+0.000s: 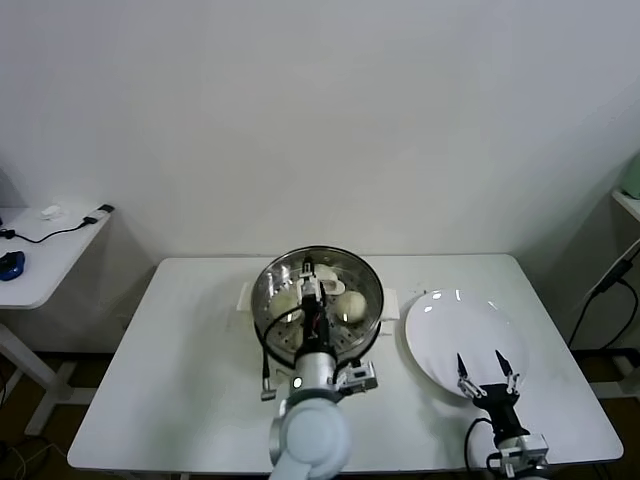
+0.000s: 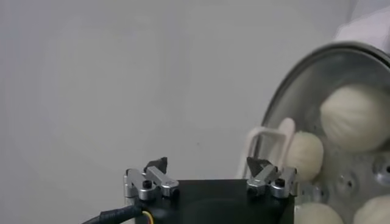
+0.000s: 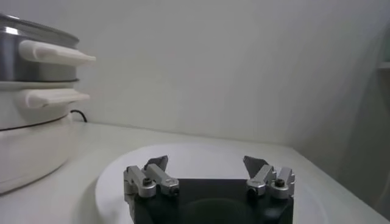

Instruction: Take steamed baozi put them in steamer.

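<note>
i see the steamed baozi (image 2: 356,117) lying inside the steamer (image 1: 366,282), which sits on its cream-white pot toward the far edge of the table (image 1: 180,350), about mid-width. four buns show in my left wrist view, all on the perforated floor. my left claw (image 1: 318,283) hangs over the basket, spread and holding nothing. the white plate (image 1: 455,320) beside the steamer, toward the right edge, looks bare, and my right claw (image 1: 489,377) hovers spread over its near rim. i judge the loading step finished; next i'd draw the left arm back and to the left, away from the lid over the buns.
</note>
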Robot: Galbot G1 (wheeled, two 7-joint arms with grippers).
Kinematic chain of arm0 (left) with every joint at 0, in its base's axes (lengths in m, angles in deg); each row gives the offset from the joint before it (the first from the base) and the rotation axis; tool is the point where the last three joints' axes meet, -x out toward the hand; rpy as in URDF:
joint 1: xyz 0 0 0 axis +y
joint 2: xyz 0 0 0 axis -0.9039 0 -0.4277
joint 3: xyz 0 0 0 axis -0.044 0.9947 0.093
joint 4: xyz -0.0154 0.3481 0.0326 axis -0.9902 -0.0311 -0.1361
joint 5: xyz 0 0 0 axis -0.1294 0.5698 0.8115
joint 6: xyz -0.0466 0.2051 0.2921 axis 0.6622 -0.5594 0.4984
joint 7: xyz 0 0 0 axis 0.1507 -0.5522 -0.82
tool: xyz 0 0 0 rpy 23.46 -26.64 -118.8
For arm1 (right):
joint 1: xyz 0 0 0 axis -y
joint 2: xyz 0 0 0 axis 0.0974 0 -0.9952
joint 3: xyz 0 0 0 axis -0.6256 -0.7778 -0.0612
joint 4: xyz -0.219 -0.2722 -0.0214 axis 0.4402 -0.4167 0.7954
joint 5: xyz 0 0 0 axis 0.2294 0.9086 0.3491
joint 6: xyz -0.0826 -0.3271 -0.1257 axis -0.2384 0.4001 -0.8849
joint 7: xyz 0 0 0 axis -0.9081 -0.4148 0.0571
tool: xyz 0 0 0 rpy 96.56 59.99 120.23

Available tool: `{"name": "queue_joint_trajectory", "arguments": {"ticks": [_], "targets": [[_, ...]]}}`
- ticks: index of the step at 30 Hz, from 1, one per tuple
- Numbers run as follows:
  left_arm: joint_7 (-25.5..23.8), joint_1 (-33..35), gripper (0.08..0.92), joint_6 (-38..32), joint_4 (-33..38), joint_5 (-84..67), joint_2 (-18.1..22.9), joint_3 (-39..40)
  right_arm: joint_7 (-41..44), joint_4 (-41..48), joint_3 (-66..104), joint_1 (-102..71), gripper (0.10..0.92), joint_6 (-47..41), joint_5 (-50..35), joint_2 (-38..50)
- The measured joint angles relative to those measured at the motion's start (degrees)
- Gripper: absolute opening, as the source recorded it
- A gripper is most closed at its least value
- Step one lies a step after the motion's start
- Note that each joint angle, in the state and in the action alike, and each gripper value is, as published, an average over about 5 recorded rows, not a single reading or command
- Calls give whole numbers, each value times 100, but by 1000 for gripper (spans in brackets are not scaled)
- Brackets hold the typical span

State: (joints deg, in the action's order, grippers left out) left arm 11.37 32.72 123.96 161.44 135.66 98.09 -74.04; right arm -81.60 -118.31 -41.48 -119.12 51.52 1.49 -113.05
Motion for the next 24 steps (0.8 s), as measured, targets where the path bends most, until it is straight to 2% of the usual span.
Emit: {"name": "queue_joint_trajectory", "arguments": {"ticks": [5,10,14,18,24], "targets": [[584,228,822,-563,356,-1053,-89,-247,-16,-48,-60,-14,823,68,-57,-34],[1360,521,823,-1404,657,-2660,-592,-740,-2,-96,-81,-13,823,131,-125,-59],[1775,808,823,-2110,776,-4162,-921,-1337,12,-159,-116,-10,823,209,-242,-61],[1939,1097,823,-2684,775,-5686,-1220,-2037,-7,-207,-167,-7,823,321,-376,-64],[1897,1459,823,-3345,410,-7911,-1691,-2821,-105,-196,-218,11,823,412,-516,-77]]}}
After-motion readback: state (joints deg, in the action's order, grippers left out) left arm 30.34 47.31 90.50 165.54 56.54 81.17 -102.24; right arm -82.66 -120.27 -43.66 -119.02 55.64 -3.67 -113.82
